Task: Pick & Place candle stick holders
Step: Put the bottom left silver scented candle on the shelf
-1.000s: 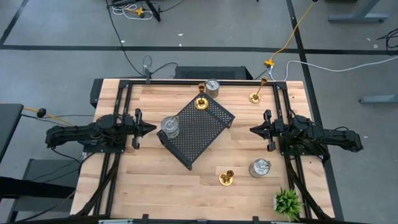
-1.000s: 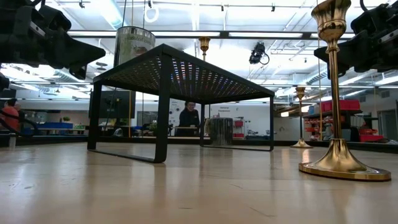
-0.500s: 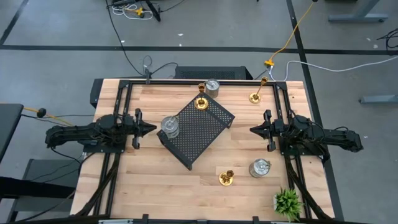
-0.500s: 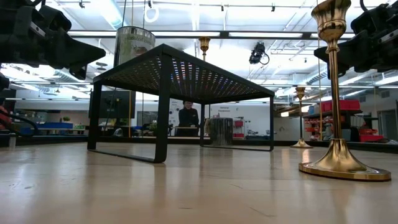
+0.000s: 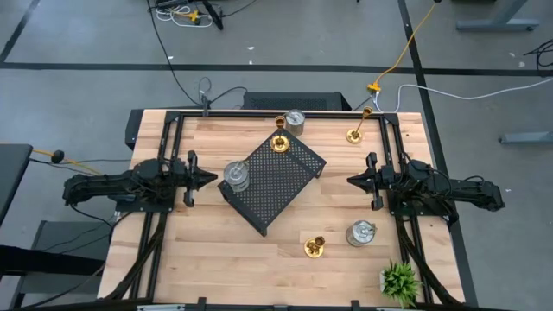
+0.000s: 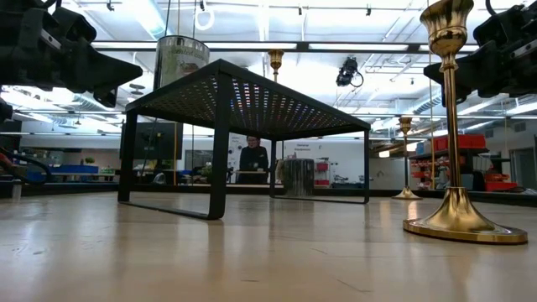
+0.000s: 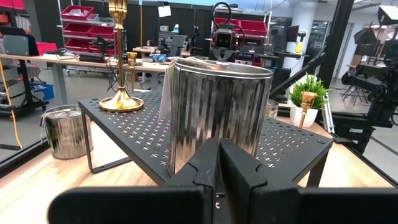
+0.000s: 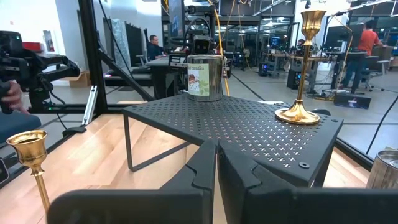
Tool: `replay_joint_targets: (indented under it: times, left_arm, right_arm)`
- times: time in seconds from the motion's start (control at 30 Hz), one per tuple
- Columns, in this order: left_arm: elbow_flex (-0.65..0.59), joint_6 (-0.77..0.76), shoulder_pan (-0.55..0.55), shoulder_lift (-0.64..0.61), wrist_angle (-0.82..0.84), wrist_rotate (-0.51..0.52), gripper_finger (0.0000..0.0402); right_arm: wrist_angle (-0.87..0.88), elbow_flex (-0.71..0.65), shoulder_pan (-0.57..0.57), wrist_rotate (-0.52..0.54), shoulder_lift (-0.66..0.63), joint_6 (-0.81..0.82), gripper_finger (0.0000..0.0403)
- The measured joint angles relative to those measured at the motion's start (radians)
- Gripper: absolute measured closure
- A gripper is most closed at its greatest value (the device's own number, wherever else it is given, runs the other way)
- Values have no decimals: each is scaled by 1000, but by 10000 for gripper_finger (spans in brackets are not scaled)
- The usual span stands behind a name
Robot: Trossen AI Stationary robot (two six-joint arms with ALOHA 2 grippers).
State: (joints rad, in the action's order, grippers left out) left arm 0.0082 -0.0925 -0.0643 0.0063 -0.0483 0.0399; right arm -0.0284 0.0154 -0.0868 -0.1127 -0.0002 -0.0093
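Hovering level with the black perforated tray [image 5: 275, 183], the left jaws [image 5: 211, 179] are pinched shut on nothing, their tips pointing at the silver holder [image 5: 235, 175] standing on the tray's near corner, close in front of them but not touching. On the opposite side of the tray, the right jaws [image 5: 351, 180] are likewise closed and empty, aimed at the tray with a clear gap of bare counter [image 5: 216, 242] between. A gold holder [image 5: 280, 138] stands on the tray's far corner. Just beyond that corner, off the tray, sits a second silver holder [image 5: 295, 122], and another gold holder [image 5: 355, 132] stands farther along that far edge. On the tray's near side, well apart from it, a gold holder [image 5: 314, 248] and a silver holder [image 5: 360, 233] stand together, with a small green plant [image 5: 399, 281] past them.
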Motion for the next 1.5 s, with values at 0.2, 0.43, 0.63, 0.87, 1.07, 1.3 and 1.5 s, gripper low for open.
replay_joint_targets:
  times: [0.2,0.43,0.63,0.87,1.07,1.3,1.5]
  left_arm:
    - [0,-12,0,0,0,0,376]
    - [1,-115,0,0,-24,35,376]
    - [65,-131,1,25,27,83,391]
    - [144,-123,0,128,84,190,392]
    - [181,-136,0,255,86,204,396]
    - [226,-98,0,387,71,229,397]
    - [231,-95,0,455,-11,205,398]
  right_arm:
    - [0,0,0,0,0,0,380]
    - [0,0,0,0,0,0,380]
    - [0,0,0,0,0,0,380]
    - [0,0,0,0,0,0,380]
    - [0,0,0,0,0,0,380]
    - [0,0,0,0,0,0,380]
    - [0,0,0,0,0,0,380]
